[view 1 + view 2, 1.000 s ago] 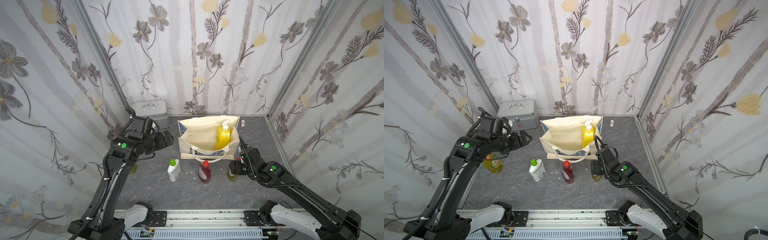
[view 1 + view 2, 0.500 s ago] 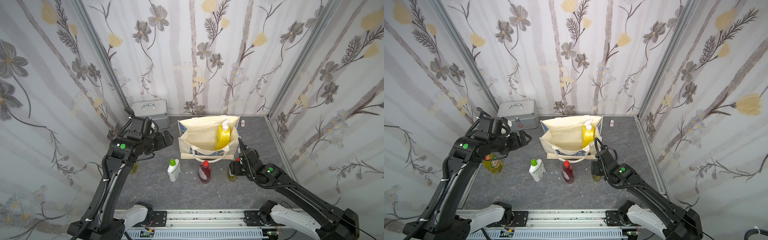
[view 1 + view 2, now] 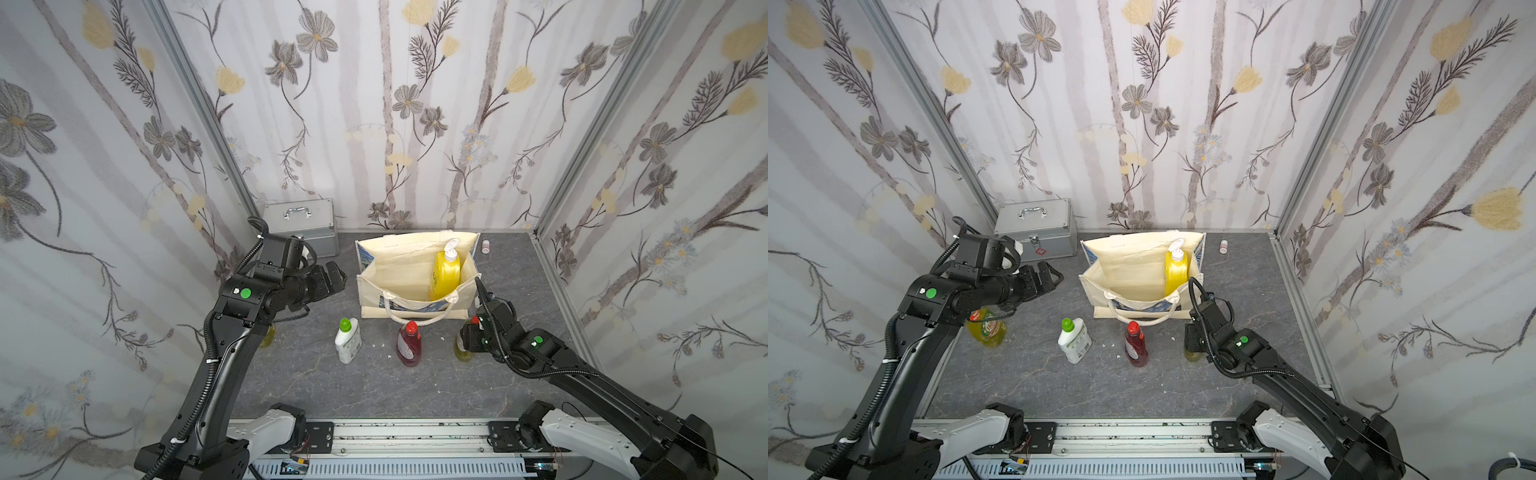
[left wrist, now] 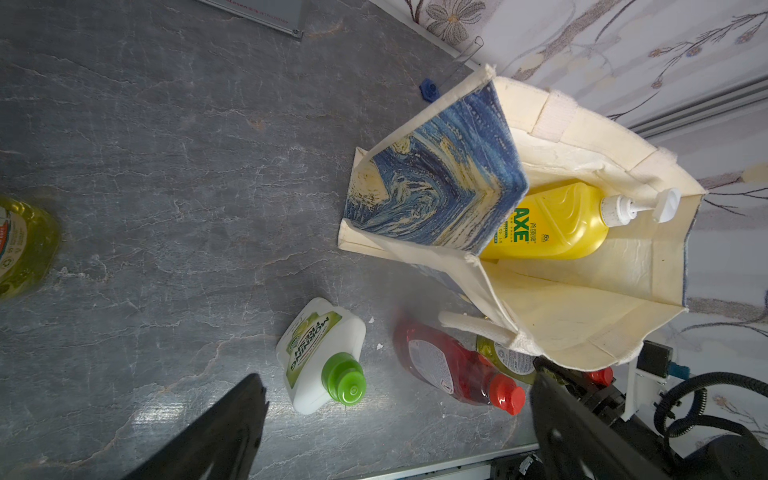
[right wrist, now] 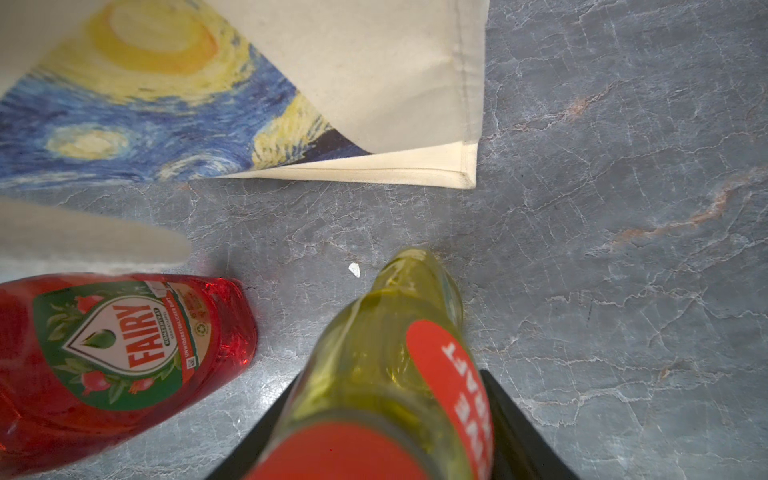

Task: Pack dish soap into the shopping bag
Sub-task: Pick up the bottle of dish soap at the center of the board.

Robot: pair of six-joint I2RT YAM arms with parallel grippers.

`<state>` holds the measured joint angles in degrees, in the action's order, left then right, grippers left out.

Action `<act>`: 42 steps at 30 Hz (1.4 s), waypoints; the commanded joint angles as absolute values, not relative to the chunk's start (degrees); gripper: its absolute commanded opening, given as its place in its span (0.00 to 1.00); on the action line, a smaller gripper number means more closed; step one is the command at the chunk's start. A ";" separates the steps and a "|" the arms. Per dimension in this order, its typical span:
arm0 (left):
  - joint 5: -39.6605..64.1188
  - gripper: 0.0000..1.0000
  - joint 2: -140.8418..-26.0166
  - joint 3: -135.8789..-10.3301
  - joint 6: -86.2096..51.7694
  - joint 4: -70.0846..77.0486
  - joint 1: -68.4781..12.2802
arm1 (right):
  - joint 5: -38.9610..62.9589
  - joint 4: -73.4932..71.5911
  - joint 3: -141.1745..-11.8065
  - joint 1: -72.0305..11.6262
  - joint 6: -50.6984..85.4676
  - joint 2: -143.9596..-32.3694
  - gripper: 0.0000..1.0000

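Right gripper (image 5: 388,380) fingers hugged both flanks of the yellow-green bottle (image 5: 411,282), which stood upright on the table (image 5: 623,249) near the shopping bag (image 3: 399,266). Clamped firm? Couldn't tell. High hold, likely for an upright lift over the rim. Left gripper (image 3: 334,277) hung spread wide, empty.

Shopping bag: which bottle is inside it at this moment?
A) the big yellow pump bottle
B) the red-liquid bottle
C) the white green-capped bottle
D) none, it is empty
A: in both top views the big yellow pump bottle stands inside the shopping bag, while the red-liquid bottle and the white green-capped bottle stand outside, in front of it.
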<state>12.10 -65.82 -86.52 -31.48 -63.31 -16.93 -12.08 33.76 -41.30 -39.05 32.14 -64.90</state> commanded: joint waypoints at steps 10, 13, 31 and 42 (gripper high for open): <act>12.30 1.00 -65.62 -85.96 -32.52 -62.31 -16.79 | -13.19 32.09 -41.92 -39.06 32.64 -63.39 0.50; 12.39 1.00 -65.57 -85.87 -32.70 -62.14 -16.79 | -13.74 32.03 -42.08 -39.02 32.59 -62.61 0.49; 13.00 1.00 -65.52 -84.02 -34.26 -60.47 -16.75 | -14.35 41.38 -51.66 -39.02 32.26 -58.00 0.45; 13.58 1.00 -66.86 -84.46 -34.68 -59.10 -16.71 | -16.75 50.65 -62.59 -38.72 33.00 -55.60 0.45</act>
<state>13.34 -66.57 -84.12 -33.67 -60.47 -16.78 -13.98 52.21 -60.18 -38.85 32.18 -55.55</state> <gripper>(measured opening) 0.995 0.450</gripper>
